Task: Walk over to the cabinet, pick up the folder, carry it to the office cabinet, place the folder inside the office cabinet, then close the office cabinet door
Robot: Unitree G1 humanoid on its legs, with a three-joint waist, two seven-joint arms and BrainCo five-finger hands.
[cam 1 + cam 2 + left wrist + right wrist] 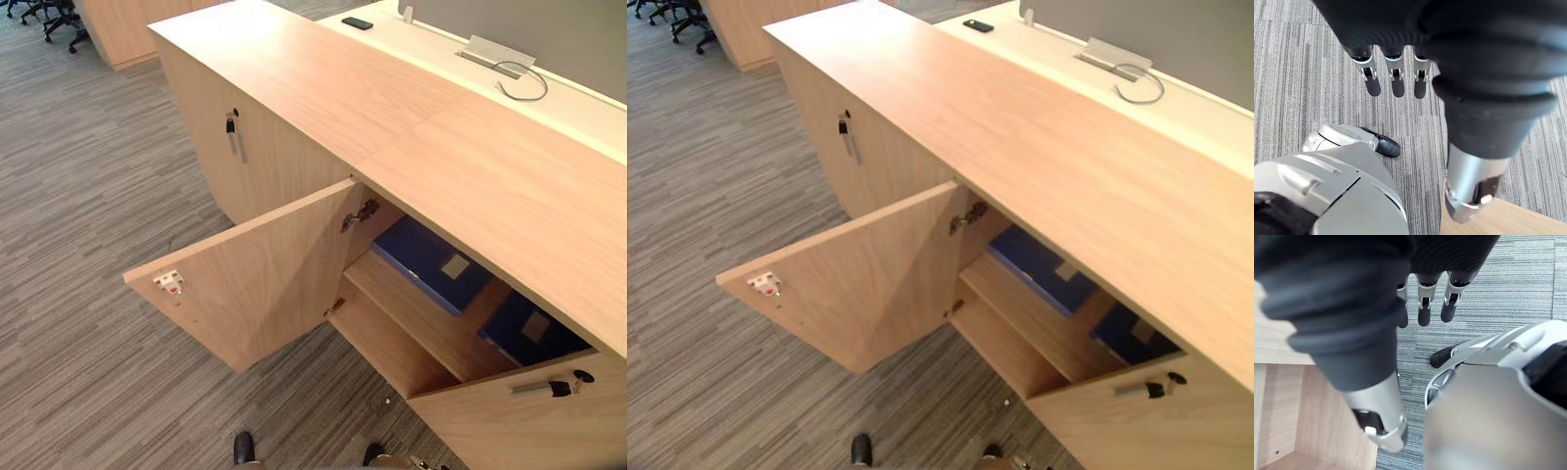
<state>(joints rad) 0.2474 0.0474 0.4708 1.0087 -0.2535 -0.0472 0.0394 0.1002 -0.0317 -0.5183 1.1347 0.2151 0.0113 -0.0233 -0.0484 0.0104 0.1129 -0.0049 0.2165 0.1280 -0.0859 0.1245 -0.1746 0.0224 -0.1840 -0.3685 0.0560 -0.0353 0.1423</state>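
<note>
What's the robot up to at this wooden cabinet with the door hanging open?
A humanoid robot stands facing the wooden cabinet, one door of which is swung wide open. A blue folder and a second blue folder lie flat on the shelf inside. The left hand and the right hand hang open over the carpet, holding nothing. The door is not yet closed.

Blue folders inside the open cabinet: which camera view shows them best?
The left eye view: both blue folders lie on the shelf with much of their covers and labels showing. In the right eye view the cabinet top hides more of them. Both wrist views face the carpet.
</note>
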